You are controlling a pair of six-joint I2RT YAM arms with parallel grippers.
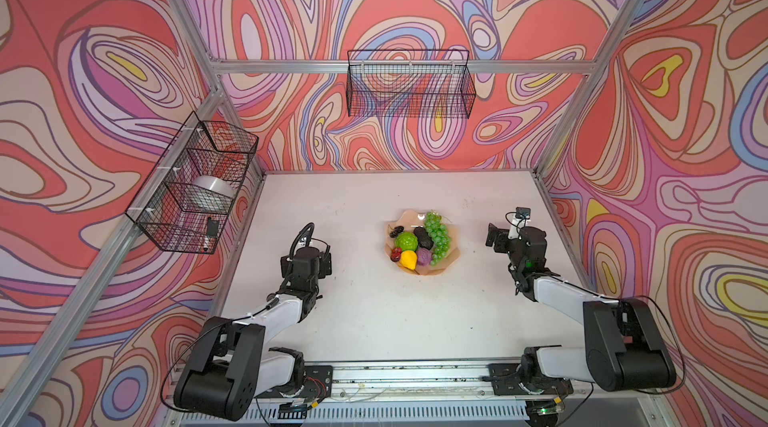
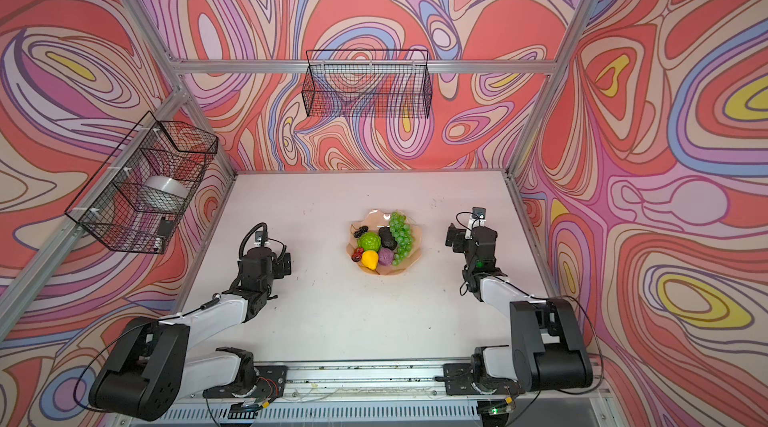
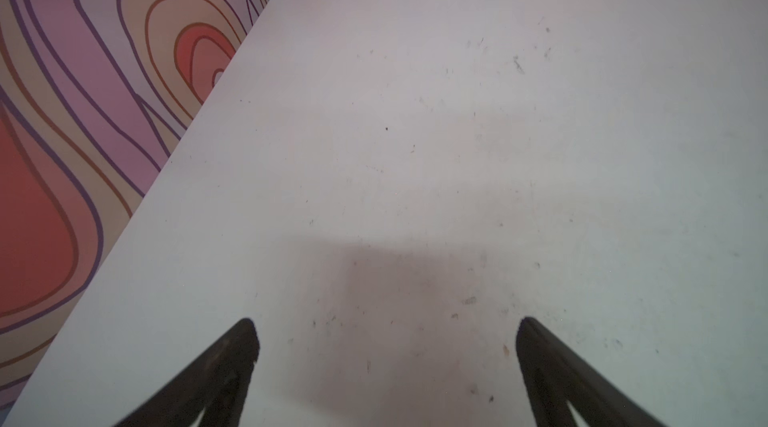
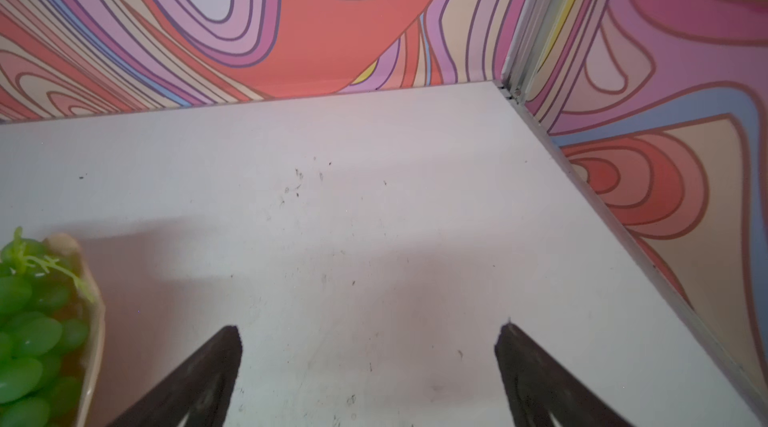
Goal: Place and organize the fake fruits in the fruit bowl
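Now all the fake fruits lie inside the fruit bowl, which sits on the white counter a little right of the middle, between the two arms. The green grape bunch runs down the right side of the fruit bowl, its top at the far rim. Just left of it lies the dark avocado, touching the bumpy lime-green ball. The black berries rest at the far left. Along the near edge the red cherry pair, the yellow fruit and the purple bumpy ball sit side by side. Both top views show this same layout.

The left gripper hangs over bare counter well left of the fruit bowl, its jaws spread wide with nothing between them. The right gripper is likewise released and empty, near the right side of the fruit bowl; the right wrist view catches part of the green grape bunch and the peach rim beside it.

A side wire basket on the left wall holds a silver metal bowl. A back wire basket hangs on the rear wall.
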